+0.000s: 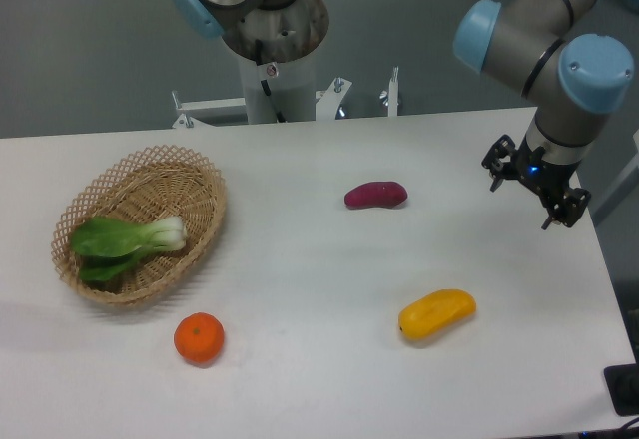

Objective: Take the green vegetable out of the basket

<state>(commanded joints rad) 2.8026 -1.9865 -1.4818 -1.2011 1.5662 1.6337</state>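
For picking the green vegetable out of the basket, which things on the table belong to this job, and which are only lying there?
Belong to the job:
- green leafy bok choy with pale stem
- oval tan wicker basket
- black two-finger gripper, far away from the basket

Only lying about:
- purple oblong vegetable
- yellow oblong vegetable
- round orange fruit

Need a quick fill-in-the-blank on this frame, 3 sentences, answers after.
The green vegetable lies inside the ____.
The tool hangs near the table's ____ edge in the image, holding nothing.
The round fruit in front of the basket is ____ in colour.
Answers: basket; right; orange
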